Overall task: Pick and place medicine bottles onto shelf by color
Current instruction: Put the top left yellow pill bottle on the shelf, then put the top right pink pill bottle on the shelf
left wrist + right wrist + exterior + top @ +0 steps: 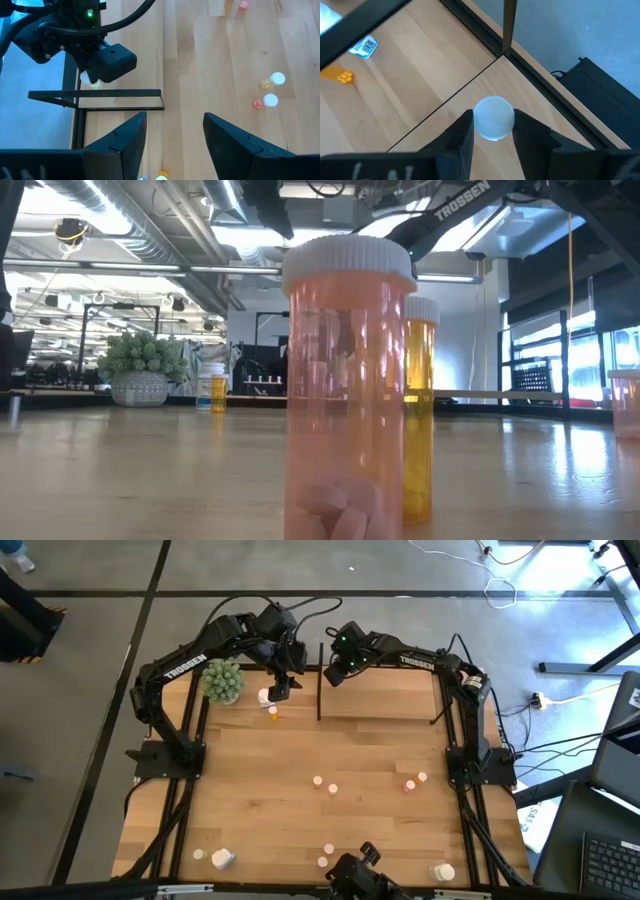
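medicine bottles (324,784): mostly scattered loose over the middle and near part of the table (300,755), a pair standing far left beside the plant ball (223,681), still waiting to be sorted
white-capped bottle (493,118): pinched between the right gripper (493,131) fingers, cap up, probably so it goes down standing
right gripper: clamped on that bottle, hanging over the far left corner of the shelf (380,705), looks like a drop-off lined up with the corner post
shelf: far right part of the table, board bare in the wrist view, so likely the first of its colour group
left gripper (283,690): fingers spread apart, nothing in them, hovering over the far-left pair, seemingly set up for the next grab
orange bottle (273,713): just near-side of the left gripper, easy next pick
risk: corner placement sits tight against the black frame, cap could clip an upright
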You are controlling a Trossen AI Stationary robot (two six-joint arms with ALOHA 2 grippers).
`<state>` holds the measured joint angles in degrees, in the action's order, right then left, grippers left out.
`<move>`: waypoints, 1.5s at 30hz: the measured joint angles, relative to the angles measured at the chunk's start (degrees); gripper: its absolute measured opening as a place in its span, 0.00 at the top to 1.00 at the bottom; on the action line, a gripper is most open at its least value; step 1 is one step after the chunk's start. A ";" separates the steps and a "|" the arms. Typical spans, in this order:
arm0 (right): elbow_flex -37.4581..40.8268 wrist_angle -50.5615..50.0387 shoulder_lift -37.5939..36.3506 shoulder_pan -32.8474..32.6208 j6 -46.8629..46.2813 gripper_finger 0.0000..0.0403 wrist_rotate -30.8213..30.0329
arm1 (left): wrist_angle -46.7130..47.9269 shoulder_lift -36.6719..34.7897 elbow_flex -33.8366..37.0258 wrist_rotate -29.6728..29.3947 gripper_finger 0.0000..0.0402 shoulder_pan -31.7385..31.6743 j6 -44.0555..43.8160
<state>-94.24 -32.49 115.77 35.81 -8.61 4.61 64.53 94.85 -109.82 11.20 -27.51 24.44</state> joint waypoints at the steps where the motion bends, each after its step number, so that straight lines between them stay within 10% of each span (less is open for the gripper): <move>1: 0.00 0.01 0.00 0.00 -0.01 0.69 -0.02 | 0.01 0.00 0.00 -0.02 0.53 0.00 0.01; 29: 0.02 0.46 1.57 0.00 -1.58 0.69 0.63 | 0.04 0.00 0.00 -0.02 0.53 0.00 0.09; 45: 0.02 0.21 1.57 0.09 -1.85 0.52 0.60 | 0.13 0.00 0.00 -0.02 0.53 0.00 0.09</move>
<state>-94.21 -32.28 117.34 35.90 -10.46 5.21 64.66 94.85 -109.82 11.18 -27.51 24.53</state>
